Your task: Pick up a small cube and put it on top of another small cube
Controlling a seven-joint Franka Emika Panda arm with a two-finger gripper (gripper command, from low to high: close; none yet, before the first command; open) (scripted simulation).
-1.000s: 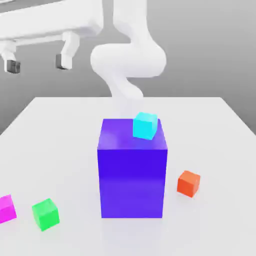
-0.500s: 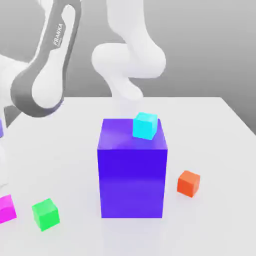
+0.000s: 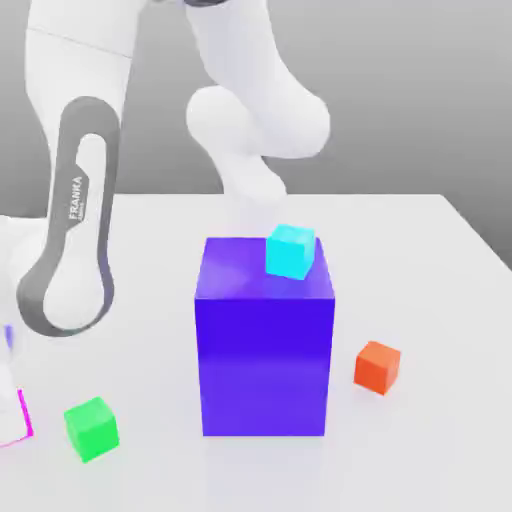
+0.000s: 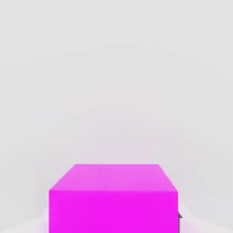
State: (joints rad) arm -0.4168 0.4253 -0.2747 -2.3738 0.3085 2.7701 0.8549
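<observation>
The small cube is bright magenta and lies close under the hand camera on the white table. In the exterior view a thin magenta sliver of the small cube shows at the far left, the rest hidden behind my hand. My gripper is down at the table there, shut on the small cube. A dark bit of one finger touches the cube's side. A green cube of like size sits just to the exterior view's right of it.
A large blue-violet block stands mid-table with a cyan cube on its top back corner. An orange cube sits on the table to the block's right in the exterior view. My arm's forearm hangs over the left side.
The arm swung down from high at the upper left to the table at the far left. The gripper went from open to shut around the magenta cube, now mostly hidden in the exterior view.
</observation>
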